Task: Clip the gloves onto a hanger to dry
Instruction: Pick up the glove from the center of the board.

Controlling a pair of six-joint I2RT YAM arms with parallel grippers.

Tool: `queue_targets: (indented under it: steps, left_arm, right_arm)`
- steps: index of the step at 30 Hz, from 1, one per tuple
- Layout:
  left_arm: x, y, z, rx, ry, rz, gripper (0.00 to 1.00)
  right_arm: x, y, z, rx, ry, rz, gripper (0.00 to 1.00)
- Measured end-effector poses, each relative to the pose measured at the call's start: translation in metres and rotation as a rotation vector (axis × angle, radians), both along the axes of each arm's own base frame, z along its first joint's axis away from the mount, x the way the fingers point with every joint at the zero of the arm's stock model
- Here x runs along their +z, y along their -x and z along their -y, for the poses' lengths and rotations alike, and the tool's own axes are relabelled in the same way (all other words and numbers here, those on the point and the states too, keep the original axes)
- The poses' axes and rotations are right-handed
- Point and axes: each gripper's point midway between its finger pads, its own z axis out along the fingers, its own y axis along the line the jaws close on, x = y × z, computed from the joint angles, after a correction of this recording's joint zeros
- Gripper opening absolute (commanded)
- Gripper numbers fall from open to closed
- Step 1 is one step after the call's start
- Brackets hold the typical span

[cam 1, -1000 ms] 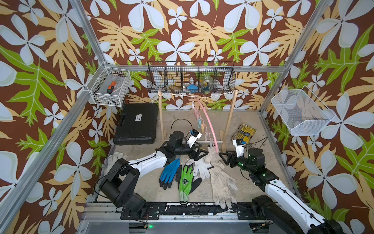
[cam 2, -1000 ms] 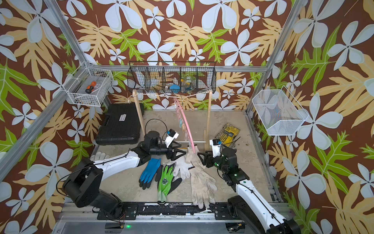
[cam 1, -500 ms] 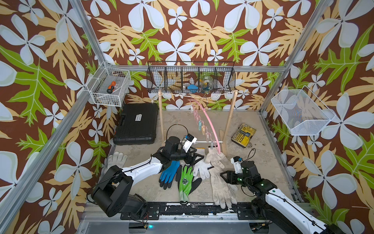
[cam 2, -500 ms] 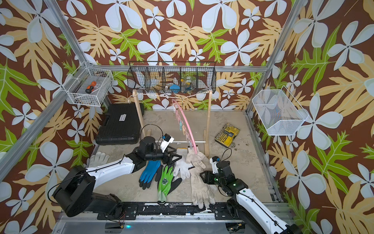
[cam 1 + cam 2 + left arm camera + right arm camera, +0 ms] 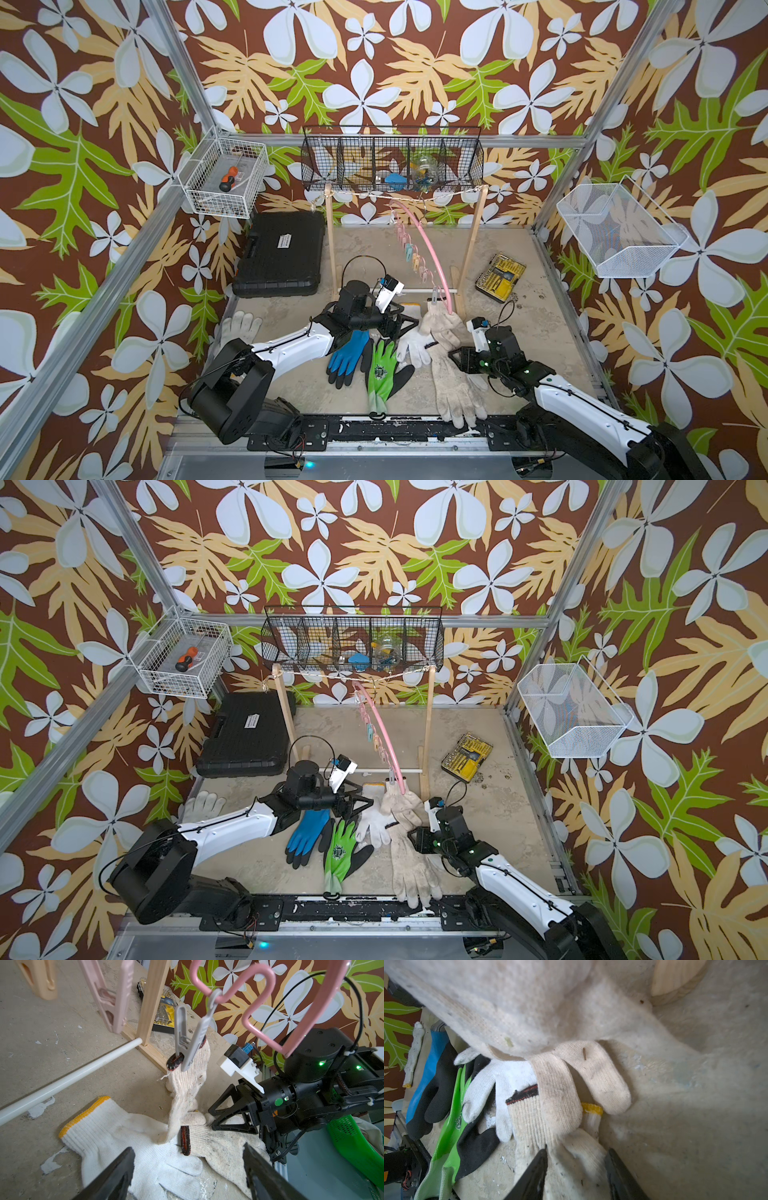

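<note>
On the sandy surface (image 5: 548, 332), towards its front right, the right fingers (image 5: 533, 1176) stand partly apart. They straddle a bunched fold of a long, dirty beige glove (image 5: 453, 386) close to its red-and-black cuff. Whether they actually pinch the fabric cannot be told.

Opposite them, the left fingers (image 5: 116, 1174) are spread wide and hold nothing. They hover well above a white glove with a yellow cuff (image 5: 116, 1126), which lies flat.

Between the two arms, a second beige glove (image 5: 187, 1088) hangs by its cuff from a grey clip (image 5: 187, 1043). Its fingertips droop onto the pile of gloves below. The clip sits at the near end of the pink hanger (image 5: 326, 1003), which hangs from the string of a wooden rack (image 5: 469, 249).

Under the left arm, a blue-and-black glove (image 5: 347, 359) and a green-and-black glove (image 5: 380, 370) lie side by side. Another white glove (image 5: 239, 326) lies well apart, by the left wall. At the back rest a black case (image 5: 282, 253) and a yellow bit set (image 5: 500, 276).
</note>
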Motion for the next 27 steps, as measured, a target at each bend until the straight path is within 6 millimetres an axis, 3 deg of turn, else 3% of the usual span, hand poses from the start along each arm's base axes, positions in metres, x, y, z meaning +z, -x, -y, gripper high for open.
queue_targets:
  steps: [5, 10, 14, 19, 23, 27]
  left_arm:
    - [-0.001, -0.001, 0.0, 0.0, -0.001, -0.002, 0.83]
    - [-0.001, -0.001, 0.001, -0.001, -0.002, 0.0, 0.83]
    - [-0.001, -0.002, 0.001, -0.001, -0.003, 0.0, 0.83]
    - [-0.002, -0.003, 0.002, -0.001, -0.005, -0.002, 0.83]
    - [-0.002, -0.003, 0.002, -0.001, -0.006, -0.003, 0.83]
    - [0.001, -0.005, 0.003, 0.003, -0.004, 0.003, 0.83]
  right_arm:
    - [-0.006, 0.002, -0.003, 0.025, 0.043, 0.008, 0.44]
    - [-0.005, 0.003, -0.003, 0.033, 0.088, 0.028, 0.28]
    - [-0.005, 0.004, 0.0, 0.026, 0.101, 0.033, 0.1]
    - [-0.007, 0.005, 0.001, 0.024, 0.109, 0.029, 0.0]
    - [0.002, 0.005, 0.0, 0.027, 0.1, 0.039, 0.0]
    - [0.029, 0.004, -0.005, 0.033, 0.069, 0.083, 0.0]
